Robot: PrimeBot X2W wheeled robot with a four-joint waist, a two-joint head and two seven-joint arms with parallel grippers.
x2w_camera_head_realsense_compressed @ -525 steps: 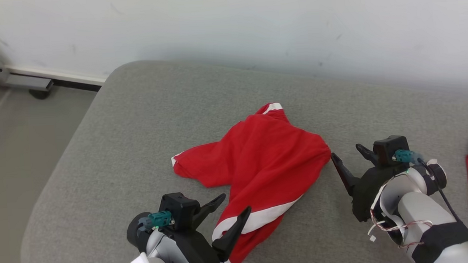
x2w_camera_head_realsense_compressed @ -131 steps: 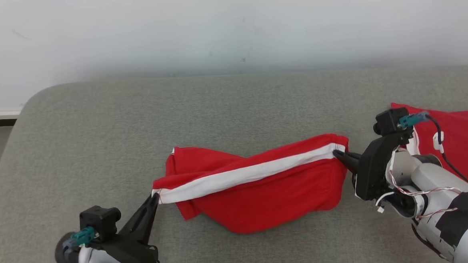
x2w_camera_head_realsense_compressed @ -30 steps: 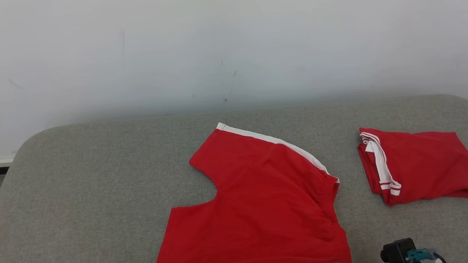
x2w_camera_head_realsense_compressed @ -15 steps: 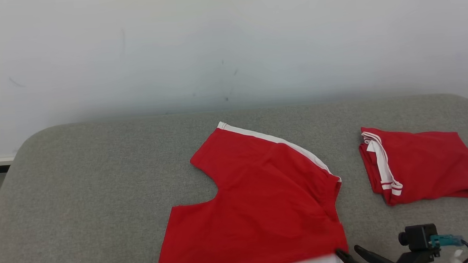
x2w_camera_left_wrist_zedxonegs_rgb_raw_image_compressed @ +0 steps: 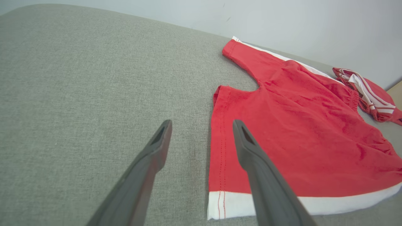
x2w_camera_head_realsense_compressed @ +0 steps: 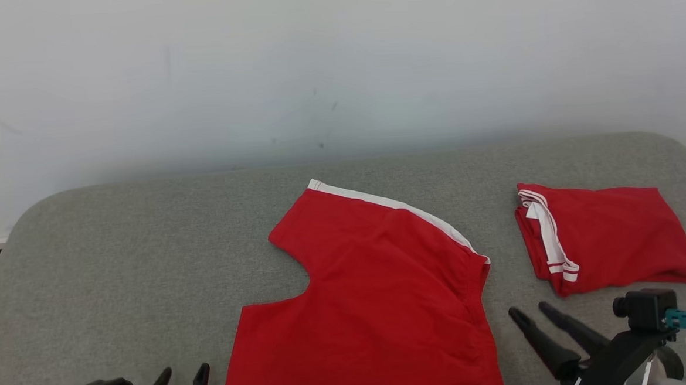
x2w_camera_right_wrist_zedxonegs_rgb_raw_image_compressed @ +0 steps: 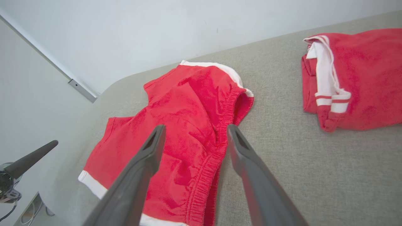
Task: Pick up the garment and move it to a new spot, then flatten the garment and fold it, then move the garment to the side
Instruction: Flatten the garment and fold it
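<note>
The red shorts (x2w_camera_head_realsense_compressed: 378, 296) lie flat in the middle of the grey pad (x2w_camera_head_realsense_compressed: 146, 255). There is lots of bare room to their left. From the head, their near edge is cut off. The left gripper (x2w_camera_head_realsense_compressed: 185, 369) and right gripper (x2w_camera_head_realsense_compressed: 527, 308) sit on either side of them, jaws apart, holding nothing. A folded red garment (x2w_camera_head_realsense_compressed: 604, 237) lies near the pad's right edge.

Red shorts (x2w_camera_head_realsense_compressed: 378, 308) — near hem cropped, head view.

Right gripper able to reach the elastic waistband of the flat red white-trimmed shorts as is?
Probably yes. The right gripper stands open beside the elastic waistband of the red white-trimmed shorts, bare grey padded surface between them; the folded red garment lies apart.
</note>
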